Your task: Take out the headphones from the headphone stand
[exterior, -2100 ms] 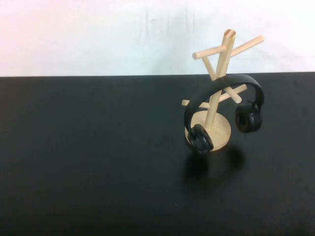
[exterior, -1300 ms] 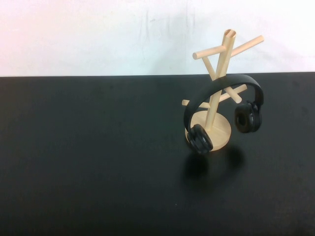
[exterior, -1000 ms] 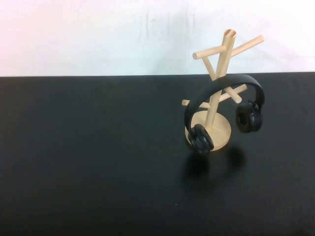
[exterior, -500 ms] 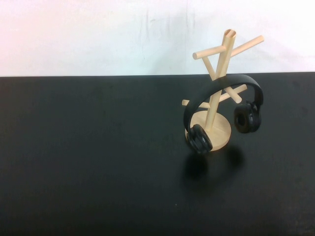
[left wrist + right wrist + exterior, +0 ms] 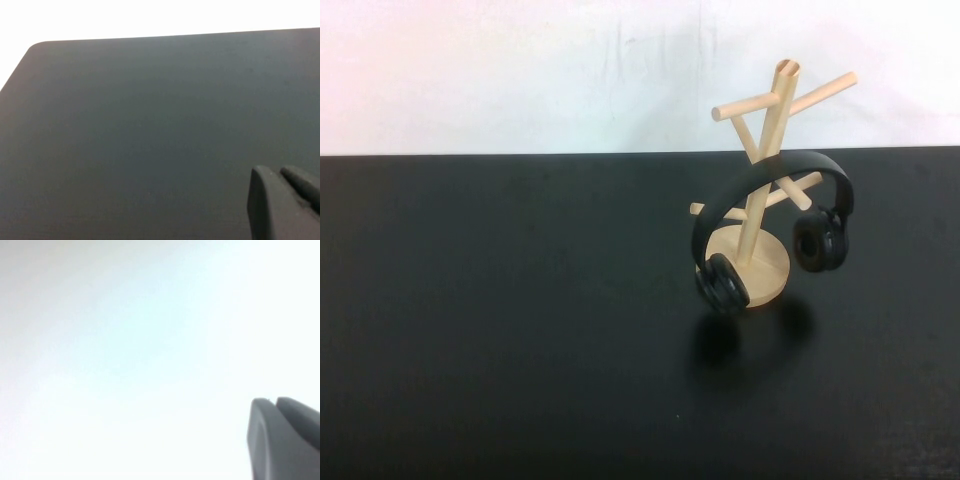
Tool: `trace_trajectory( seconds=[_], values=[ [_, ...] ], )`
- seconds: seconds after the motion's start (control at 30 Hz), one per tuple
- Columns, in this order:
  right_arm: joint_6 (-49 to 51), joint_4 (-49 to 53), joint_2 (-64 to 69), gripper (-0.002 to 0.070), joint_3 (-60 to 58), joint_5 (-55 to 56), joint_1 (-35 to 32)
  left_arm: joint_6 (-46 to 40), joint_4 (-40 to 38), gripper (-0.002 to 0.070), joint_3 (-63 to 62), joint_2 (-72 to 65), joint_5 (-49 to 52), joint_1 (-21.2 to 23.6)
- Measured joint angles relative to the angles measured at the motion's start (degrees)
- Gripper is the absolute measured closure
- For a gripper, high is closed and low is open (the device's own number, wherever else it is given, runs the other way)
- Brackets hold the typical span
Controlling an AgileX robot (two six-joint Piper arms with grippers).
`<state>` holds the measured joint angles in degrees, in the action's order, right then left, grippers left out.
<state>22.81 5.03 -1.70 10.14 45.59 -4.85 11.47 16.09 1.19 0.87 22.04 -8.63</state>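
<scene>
Headphone stand [image 5: 760, 200] stands upright on the black table [image 5: 500, 320], round disc base flat on the surface, toward my right side and the far half of the table. Headphones [image 5: 770, 225] hang on it: headband arched over one of the lower angled pegs and passing across the pole, one ear cup in front of the base's near-left edge, the other hanging free to the right of the pole, clear of the table.

My left gripper [image 5: 282, 205]: two dark fingertips show close together at the edge of the left wrist view, above bare table, nothing in contact. It looks only slightly parted.

My right gripper [image 5: 282, 437]: two grey fingertips, touching, against a plain white background. It looks closed; nothing seen in its grasp.

Neither arm appears in the high view; both grippers are well apart from the stand.
</scene>
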Motion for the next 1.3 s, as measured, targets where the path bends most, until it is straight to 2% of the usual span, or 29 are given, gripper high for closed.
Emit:
trace_trajectory(
  seconds=[0.13,0.3,0.4,0.57,0.73,0.83,0.97,1.1,1.2,1.3],
  values=[
    [3.37,0.31,3.33,0.0682,17.54,-23.87,0.00,0.00,0.00,0.0673,0.00,0.00,0.00,0.00],
    [2.80,2.26,15.38,0.0682,34.74,-50.52,0.00,0.00,0.00,0.0673,0.00,0.00,0.00,0.00],
    [-1.58,3.09,23.38,0.0682,38.77,-58.84,0.00,0.00,0.00,0.0673,0.00,0.00,0.00,0.00],
    [-12.31,6.57,34.67,0.0682,39.13,-60.11,0.00,0.00,0.00,0.0673,0.00,0.00,0.00,0.00],
    [-12.96,-0.74,44.51,0.0682,39.13,-60.70,0.74,0.00,0.00,0.0673,0.00,0.00,0.00,0.00],
    [-16.11,-1.10,50.65,0.0682,39.13,-61.59,4.00,0.00,0.00,0.0673,0.00,0.00,0.00,0.00],
    [-29.60,0.01,58.89,0.0682,39.13,-61.58,10.56,0.00,0.00,0.0673,0.00,0.00,0.00,0.00],
    [-33.49,3.08,66.42,0.0680,39.13,-58.95,16.94,0.00,0.00,0.0673,0.00,0.00,0.00,0.00],
    [-33.94,7.00,71.60,0.0623,39.13,-54.31,20.35,0.00,0.00,0.0673,0.00,0.00,0.00,0.00],
    [-33.94,12.32,75.59,0.0489,39.13,-48.13,21.83,0.00,0.00,0.0673,0.00,0.00,0.00,0.00]
  ],
)
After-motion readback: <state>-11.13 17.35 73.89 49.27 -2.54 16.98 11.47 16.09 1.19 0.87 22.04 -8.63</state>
